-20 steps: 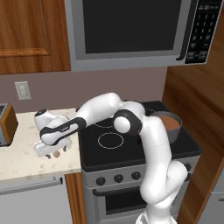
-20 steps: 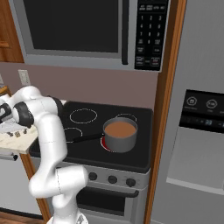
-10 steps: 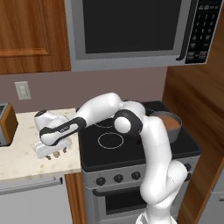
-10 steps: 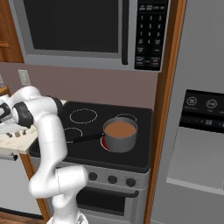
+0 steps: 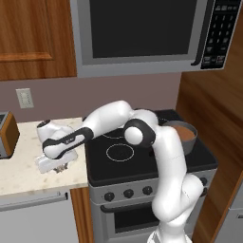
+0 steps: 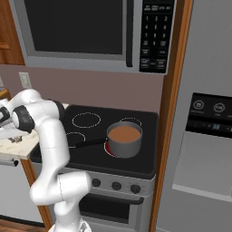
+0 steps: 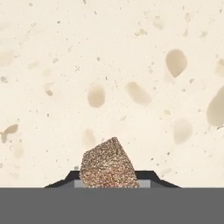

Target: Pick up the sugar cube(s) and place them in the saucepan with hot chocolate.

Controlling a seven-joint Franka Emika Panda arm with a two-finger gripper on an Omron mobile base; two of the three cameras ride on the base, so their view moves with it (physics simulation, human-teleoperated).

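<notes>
A brownish speckled sugar cube [image 7: 107,162] lies on the beige stone counter [image 7: 109,65], tight between my gripper's [image 7: 109,180] two dark fingertips [image 7: 65,181], which press in on it from both sides. In the left base view my gripper [image 5: 57,166] is down at the counter just left of the stove. The right base view shows it [image 6: 12,137] at the far left edge. The grey saucepan with hot chocolate [image 5: 183,135] stands on the stove's front right burner [image 6: 124,139], its black handle [image 6: 89,143] pointing left.
The black stovetop [image 5: 142,163] lies between the gripper and the pan. A toaster [image 5: 6,134] stands at the counter's left end. The microwave [image 5: 142,33] hangs above the stove. A wooden panel [image 6: 170,113] and the fridge [image 6: 208,136] are to the right.
The jaws have come together around the sugar cube. The arm itself has hardly moved, and the saucepan is where it was.
</notes>
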